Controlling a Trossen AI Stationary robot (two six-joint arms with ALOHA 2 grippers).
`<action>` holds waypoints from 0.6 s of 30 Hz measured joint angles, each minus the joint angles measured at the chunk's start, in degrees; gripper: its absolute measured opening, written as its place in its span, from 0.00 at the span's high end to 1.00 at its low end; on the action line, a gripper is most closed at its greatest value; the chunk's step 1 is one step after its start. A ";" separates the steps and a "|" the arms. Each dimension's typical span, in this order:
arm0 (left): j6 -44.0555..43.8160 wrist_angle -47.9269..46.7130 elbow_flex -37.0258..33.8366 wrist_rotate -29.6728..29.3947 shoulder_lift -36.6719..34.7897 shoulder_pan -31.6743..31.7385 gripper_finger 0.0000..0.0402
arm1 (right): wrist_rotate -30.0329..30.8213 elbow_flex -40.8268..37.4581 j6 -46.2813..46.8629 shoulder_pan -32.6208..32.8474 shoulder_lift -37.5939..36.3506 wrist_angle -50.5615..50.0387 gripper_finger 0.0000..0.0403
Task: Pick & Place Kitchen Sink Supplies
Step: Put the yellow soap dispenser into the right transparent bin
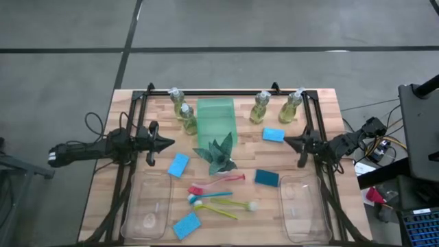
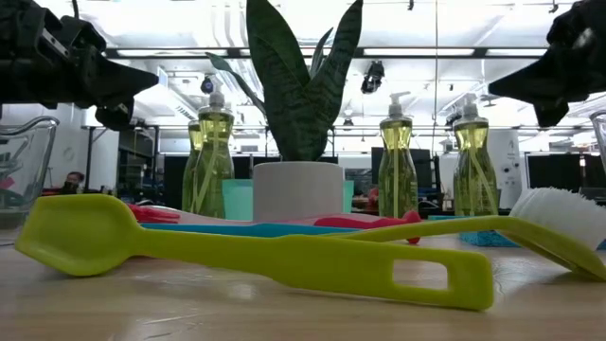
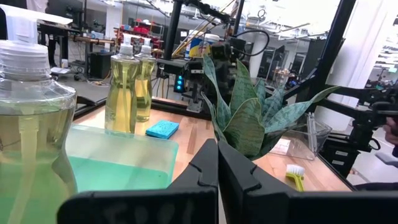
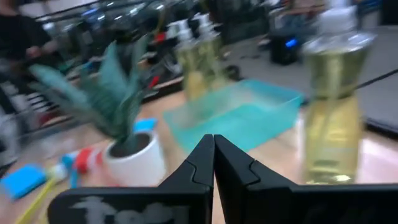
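Note:
Both arms hover above the table and hold nothing. My left gripper is shut, left of the plant and just above a blue sponge. My right gripper is shut, right of another blue sponge. Two soap bottles stand left of the green tray, and two more stand to its right. The red brush, blue brush and yellow brush lie flat near the front. Further sponges lie at mid-right and at the front.
The spiky plant in a white pot stands at the table's middle between the grippers. A clear bin sits at front left and another at front right. Black frame rails run along the table's sides.

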 joint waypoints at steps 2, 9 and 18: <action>0.00 0.00 0.00 -0.01 0.02 0.00 1.00 | 1.39 0.00 -0.47 0.00 0.00 1.45 0.98; 0.00 0.18 0.01 0.01 0.02 0.00 1.00 | 6.93 0.00 -1.19 -0.02 0.00 3.18 0.98; 0.01 0.17 0.00 -0.01 0.02 0.00 1.00 | 18.76 0.00 0.31 -1.20 0.07 2.97 0.82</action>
